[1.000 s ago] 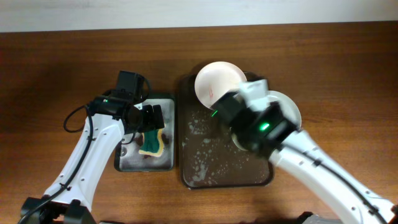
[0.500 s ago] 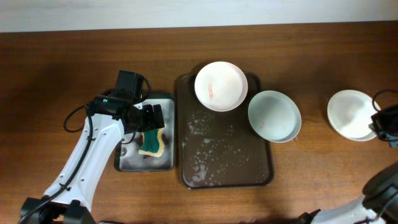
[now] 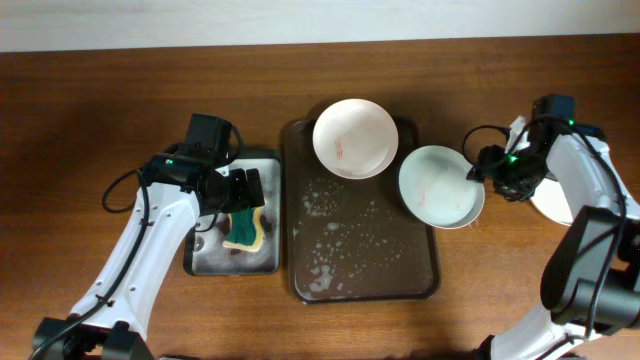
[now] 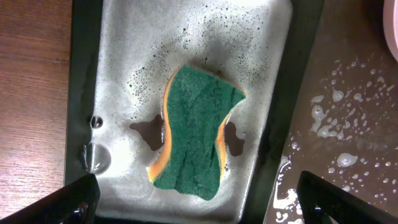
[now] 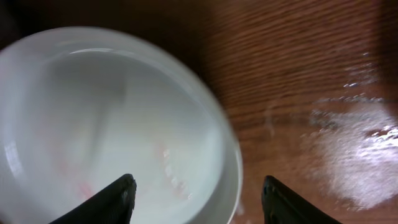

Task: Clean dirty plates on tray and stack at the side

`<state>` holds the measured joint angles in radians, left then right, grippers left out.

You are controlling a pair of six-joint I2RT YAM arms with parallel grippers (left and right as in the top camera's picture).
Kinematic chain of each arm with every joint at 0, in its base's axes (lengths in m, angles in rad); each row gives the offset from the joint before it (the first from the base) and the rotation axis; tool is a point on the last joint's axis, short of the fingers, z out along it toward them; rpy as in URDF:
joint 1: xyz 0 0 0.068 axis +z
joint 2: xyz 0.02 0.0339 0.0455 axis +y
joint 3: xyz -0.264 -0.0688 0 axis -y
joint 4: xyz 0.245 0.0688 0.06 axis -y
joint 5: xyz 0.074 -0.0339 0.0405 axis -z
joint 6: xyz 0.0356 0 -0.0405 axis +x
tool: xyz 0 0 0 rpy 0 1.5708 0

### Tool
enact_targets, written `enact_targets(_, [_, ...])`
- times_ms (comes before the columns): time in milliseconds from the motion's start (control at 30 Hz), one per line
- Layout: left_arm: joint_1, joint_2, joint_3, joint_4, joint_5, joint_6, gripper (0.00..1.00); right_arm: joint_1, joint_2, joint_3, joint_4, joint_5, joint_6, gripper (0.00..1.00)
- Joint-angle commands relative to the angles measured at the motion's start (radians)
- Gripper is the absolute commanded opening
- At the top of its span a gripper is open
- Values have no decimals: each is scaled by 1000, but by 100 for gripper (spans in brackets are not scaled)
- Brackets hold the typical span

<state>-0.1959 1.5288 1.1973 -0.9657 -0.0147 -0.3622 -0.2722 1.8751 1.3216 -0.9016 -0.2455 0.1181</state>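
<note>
Leftmost, the left gripper hung released, fingers wide, over the green sponge lying in the small soapy tray. Next right, the brown tray held suds; a white plate with a red smear sat at its far edge, and a mint plate overhung its right rim. The right gripper hovered released above that plate's right edge
</note>
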Motion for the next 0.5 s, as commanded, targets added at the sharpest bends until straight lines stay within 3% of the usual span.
enact_targets(0, [5,-14,16,-2,1,1,99,10,60,-10,29,73,6,59])
enact_targets(67, [5,-14,16,-2,1,1,99,10,113,-10,48,73,-8,46])
enact_targets(100, [5,-14,16,-2,1,1,99,8,130,-10,55,73,-17,34])
enact_targets(200, [5,-14,16,-2,1,0,99,8,144,-13,60,70,-18,23])
enact_targets(267, [5,-14,16,-2,1,1,99,10,144,-39,66,41,-19,4])
enact_targets(367, [5,-14,16,-8,1,1,99,11,95,-44,18,-16,-66,4])
enact_targets(467, [5,-14,16,-13,1,1,99,50,-87,-45,-72,16,-59,4])
